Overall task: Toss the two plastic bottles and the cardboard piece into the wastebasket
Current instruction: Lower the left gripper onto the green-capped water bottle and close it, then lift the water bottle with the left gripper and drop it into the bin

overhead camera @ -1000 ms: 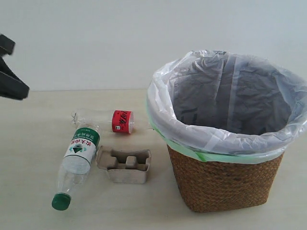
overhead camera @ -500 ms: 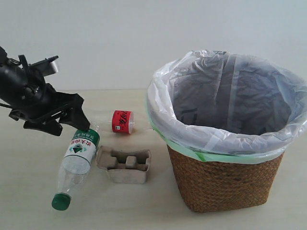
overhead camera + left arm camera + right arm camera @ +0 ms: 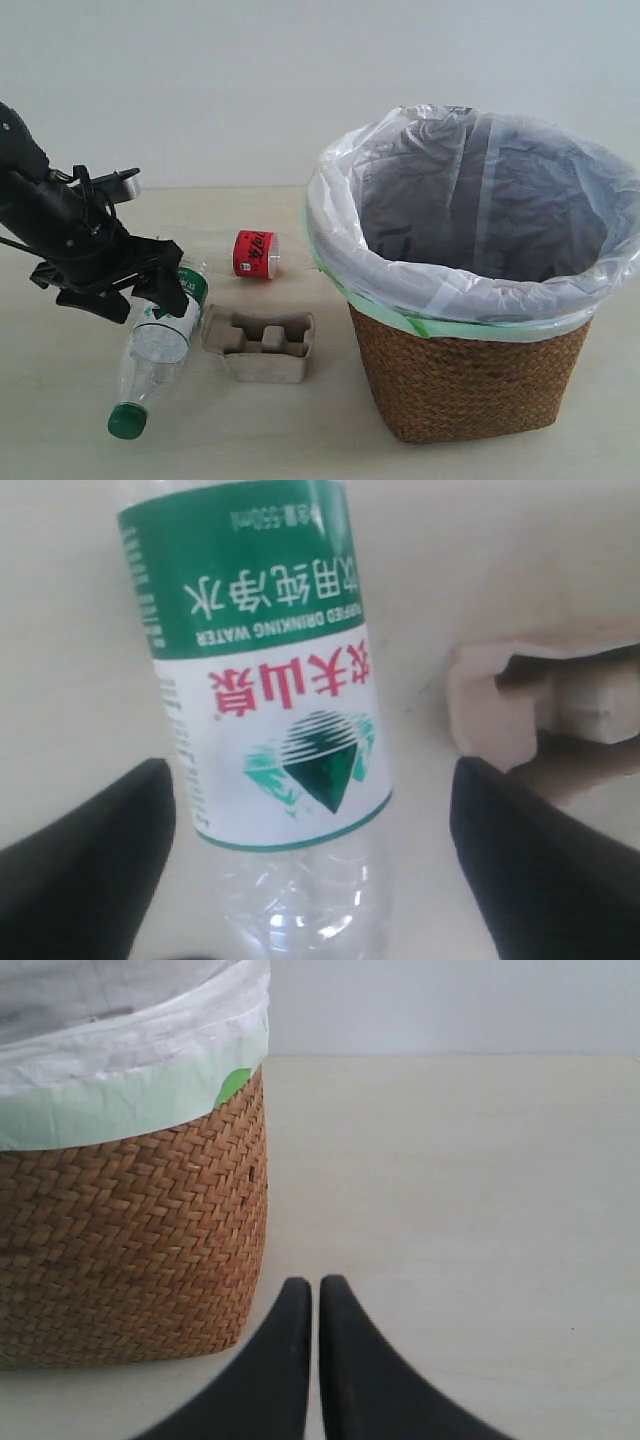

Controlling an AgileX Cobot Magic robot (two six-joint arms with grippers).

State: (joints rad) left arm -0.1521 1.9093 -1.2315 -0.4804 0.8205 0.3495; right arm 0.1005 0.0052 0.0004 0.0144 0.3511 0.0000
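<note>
The green-cap bottle (image 3: 160,345) lies on the table (image 3: 60,400), cap (image 3: 127,420) toward the front. My left gripper (image 3: 135,298) is open and straddles its green-white label (image 3: 270,680), with a dark finger (image 3: 80,870) on each side and a gap to the bottle. The red-label bottle (image 3: 255,253) lies behind it, its clear body partly hidden by the gripper. The cardboard piece (image 3: 260,345) sits right of the green-cap bottle, and its corner (image 3: 500,710) shows in the left wrist view. The wastebasket (image 3: 470,390) stands at the right. My right gripper (image 3: 305,1282) is shut and empty beside the wicker wall (image 3: 130,1240).
A pale wall rises behind the table. The white bag with a green edge (image 3: 440,325) folds over the basket's rim. Bare tabletop (image 3: 480,1210) lies on the far side of the basket from the bottles.
My left arm has come in from the left edge and dropped down over the green-cap bottle's label. The bottles, cardboard and basket have not moved.
</note>
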